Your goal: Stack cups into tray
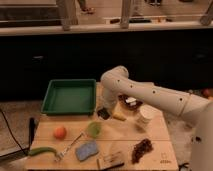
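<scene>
- One light wooden table carries everything; its top is pale and bare along the right edge, and it stands on a grey-brown floor where a dark cable trails at the left.
- Behind the table runs a long dark cabinet front under a pale counter ledge, with upright posts rising above the ledge.
- The tray, dark green with a raised sloping rim, sits at the table's back left corner, and nothing shows inside it.
- The translucent green cup stands on the wood in front of the tray, well apart from it.
- The white arm reaches in from the right, bends at a rounded elbow beside the tray's right edge and drops to the gripper, a dark shape low over the table just beyond the tray's front right corner; whether it is spread or pressed together I cannot tell.
- A yellow item lies just beside the gripper, with a dark brown bowl and a white cup further right.
- Along the front lie an orange ball, a green curved piece, a blue sponge, a small brown block and a dark clump.
</scene>
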Motion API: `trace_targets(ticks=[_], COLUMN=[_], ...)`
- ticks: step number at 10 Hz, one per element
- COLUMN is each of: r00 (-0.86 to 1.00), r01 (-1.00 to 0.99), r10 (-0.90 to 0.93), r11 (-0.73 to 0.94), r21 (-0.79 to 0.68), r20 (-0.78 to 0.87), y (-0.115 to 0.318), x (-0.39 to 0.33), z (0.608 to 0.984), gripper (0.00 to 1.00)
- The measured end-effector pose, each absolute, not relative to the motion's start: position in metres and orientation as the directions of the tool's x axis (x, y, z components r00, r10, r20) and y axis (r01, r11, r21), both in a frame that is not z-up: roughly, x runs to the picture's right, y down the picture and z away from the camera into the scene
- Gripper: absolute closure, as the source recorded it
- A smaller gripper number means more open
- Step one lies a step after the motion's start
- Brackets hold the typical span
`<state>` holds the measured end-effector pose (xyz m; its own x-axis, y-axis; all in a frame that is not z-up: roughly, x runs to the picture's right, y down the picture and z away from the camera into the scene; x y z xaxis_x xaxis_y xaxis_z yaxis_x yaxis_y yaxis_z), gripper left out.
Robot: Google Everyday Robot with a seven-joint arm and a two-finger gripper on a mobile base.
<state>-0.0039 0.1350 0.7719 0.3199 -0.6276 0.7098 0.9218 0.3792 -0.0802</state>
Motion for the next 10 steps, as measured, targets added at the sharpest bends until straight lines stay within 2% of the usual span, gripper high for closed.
trace_targets(ticks=[10], r00=[0.249], r01=[0.953], r10=[-0.649], r11=[0.299], r21=[-0.060], r20=[0.719], y=[0.146], x=[-0.030], z=[0.726], gripper=[0.99])
